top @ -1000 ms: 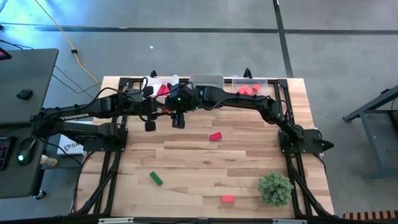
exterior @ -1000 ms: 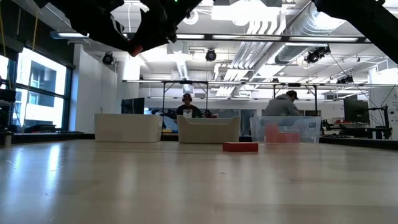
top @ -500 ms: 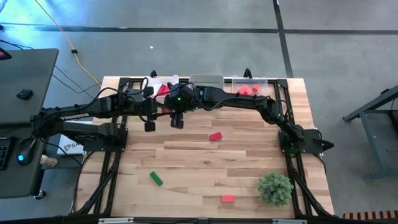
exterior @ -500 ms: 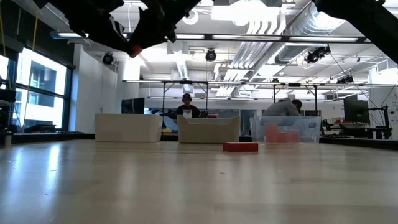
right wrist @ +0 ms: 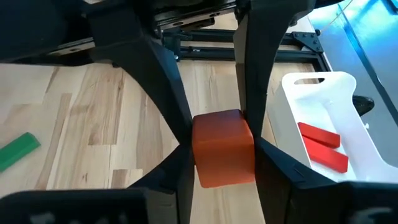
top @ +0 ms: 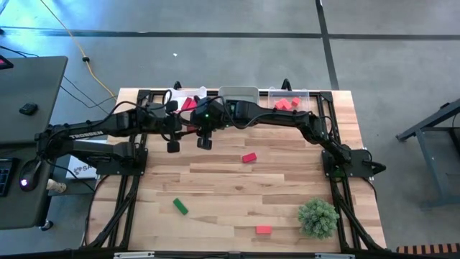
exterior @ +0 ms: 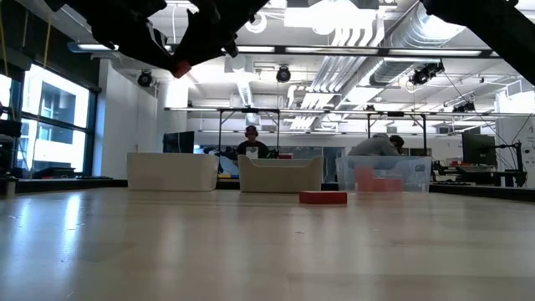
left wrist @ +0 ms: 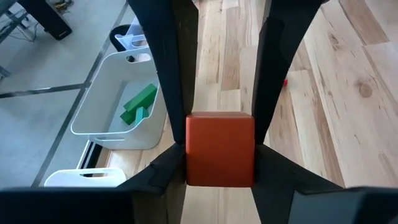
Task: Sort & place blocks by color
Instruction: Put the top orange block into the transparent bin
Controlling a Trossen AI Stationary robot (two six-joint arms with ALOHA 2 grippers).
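One coral orange-red block (top: 192,130) hangs in the air over the table's far left part, between both grippers. My left gripper (top: 188,129) comes from the left, my right gripper (top: 198,132) from the right, and both are shut on this block. In the left wrist view the block (left wrist: 219,149) fills the gap of my left gripper (left wrist: 219,177). The right wrist view shows the block (right wrist: 222,149) in my right gripper (right wrist: 224,177). A crimson block (top: 249,157), a green block (top: 180,206) and another red block (top: 264,230) lie flat on the table. My left gripper pinches the block's near part (left wrist: 219,174) between its two fingers (left wrist: 163,169), reaching in from the table's left. The block is lifted clear of the table. My right gripper pinches the same block's opposite part (right wrist: 224,171) between its fingers (right wrist: 174,163), reaching in from the table's right. The other arm's fingers show beyond it.
Three bins stand along the far edge: a left one (top: 188,101) with red blocks (right wrist: 323,146), a white middle one (top: 238,94) with green blocks (left wrist: 138,104), and a clear right one (top: 291,101) with coral blocks. A bushy green plant (top: 318,217) stands near the right front corner.
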